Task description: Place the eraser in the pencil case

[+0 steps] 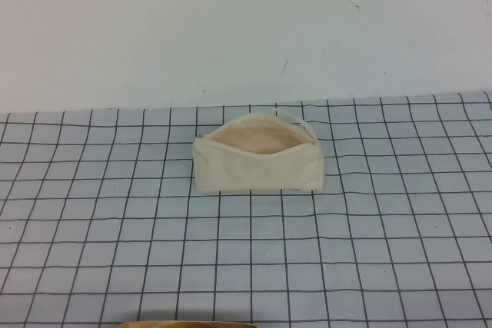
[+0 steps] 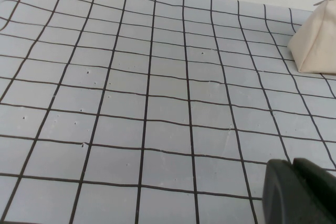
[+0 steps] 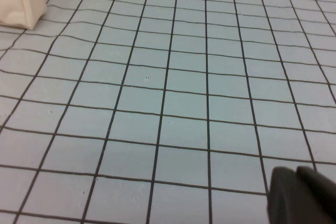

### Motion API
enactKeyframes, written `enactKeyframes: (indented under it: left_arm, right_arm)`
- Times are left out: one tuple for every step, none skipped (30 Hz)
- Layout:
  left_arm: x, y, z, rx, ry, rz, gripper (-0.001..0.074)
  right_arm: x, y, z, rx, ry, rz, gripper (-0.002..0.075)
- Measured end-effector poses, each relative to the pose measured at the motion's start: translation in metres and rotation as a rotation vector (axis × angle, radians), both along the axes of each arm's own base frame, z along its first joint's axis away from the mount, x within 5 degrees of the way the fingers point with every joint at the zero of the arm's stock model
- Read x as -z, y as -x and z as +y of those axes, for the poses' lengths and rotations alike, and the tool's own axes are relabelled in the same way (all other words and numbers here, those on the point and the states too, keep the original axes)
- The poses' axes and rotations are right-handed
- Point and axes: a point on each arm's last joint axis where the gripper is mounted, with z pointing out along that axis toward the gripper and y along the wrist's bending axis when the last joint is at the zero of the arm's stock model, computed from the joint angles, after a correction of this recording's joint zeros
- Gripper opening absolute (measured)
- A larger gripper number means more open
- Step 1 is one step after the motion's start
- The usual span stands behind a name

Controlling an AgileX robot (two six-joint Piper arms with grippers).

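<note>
Cream fabric forms the case (image 1: 257,168), which sits on the grid mat (image 1: 369,251) toward the far side of the table, about at the middle in the high view. Its zip is undone and the mouth gapes upward, showing the pale pinkish lining (image 1: 257,139). A thin loop or zip pull (image 1: 297,118) sticks out at the far right corner of the opening. The eraser shows in no view; whether it lies inside the case cannot be told. Behind the mat rises a plain white wall (image 1: 231,28) with a few faint marks. A tan curved edge (image 1: 188,324) shows at the near border of the high view. From the left wrist camera one end of the case (image 2: 320,40) appears across bare mat, well apart from the left gripper (image 2: 299,192), of which only a dark corner shows; it is shut and empty. The right wrist camera shows the other end of the case (image 3: 18,1), likewise well apart from the right gripper (image 3: 304,195), also a dark fragment, shut and empty. Neither gripper appears in the high view.
</note>
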Motion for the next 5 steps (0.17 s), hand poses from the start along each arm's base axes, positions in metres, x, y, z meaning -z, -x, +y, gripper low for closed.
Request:
enactKeyframes:
  left_arm:
    - [0.0,0.0,0.0,0.0,0.0,0.0,-0.0003]
    - [0.0,0.0,0.0,0.0,0.0,0.0,-0.0003]
    - [0.0,0.0,0.0,0.0,0.0,0.0,-0.0003]
    - [0.0,0.0,0.0,0.0,0.0,0.0,-0.0003]
    - [0.0,0.0,0.0,0.0,0.0,0.0,-0.0003]
  right_arm:
    - [0.0,0.0,0.0,0.0,0.0,0.0,-0.0001]
    - [0.0,0.0,0.0,0.0,0.0,0.0,-0.0001]
    - [0.0,0.0,0.0,0.0,0.0,0.0,-0.0001]
    - [0.0,0.0,0.0,0.0,0.0,0.0,-0.0001]
    - [0.0,0.0,0.0,0.0,0.0,0.0,-0.0001]
